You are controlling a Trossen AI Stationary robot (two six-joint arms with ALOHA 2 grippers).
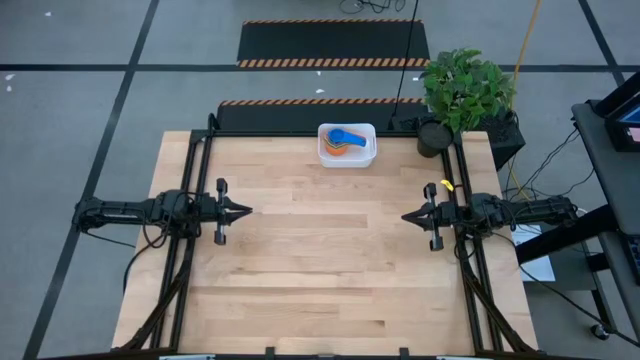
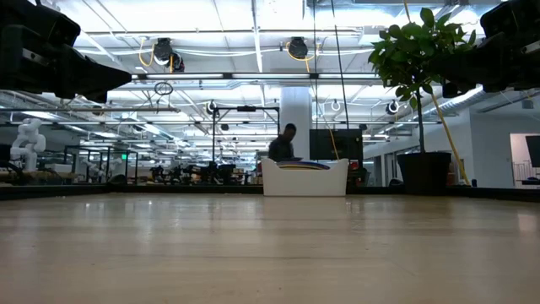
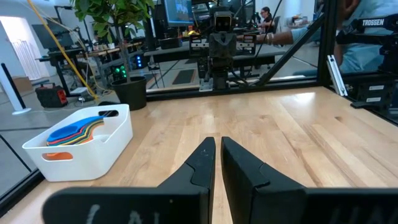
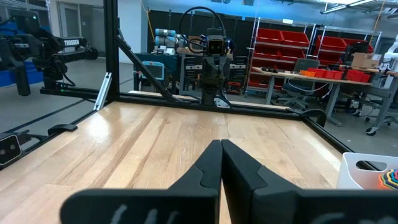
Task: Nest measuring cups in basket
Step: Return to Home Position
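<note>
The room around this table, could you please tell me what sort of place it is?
Most likely a robotics lab or workshop: shelves of red bins and a workbench stand beyond the table, another robot arm sits on a neighbouring rig, and striped floor mats mark the floor.

- The left pincer point(image 1: 246, 210) is closed and points to the middle, arm stretched flat.
- The right pincer point(image 1: 405, 216) is closed too, facing it.
</note>
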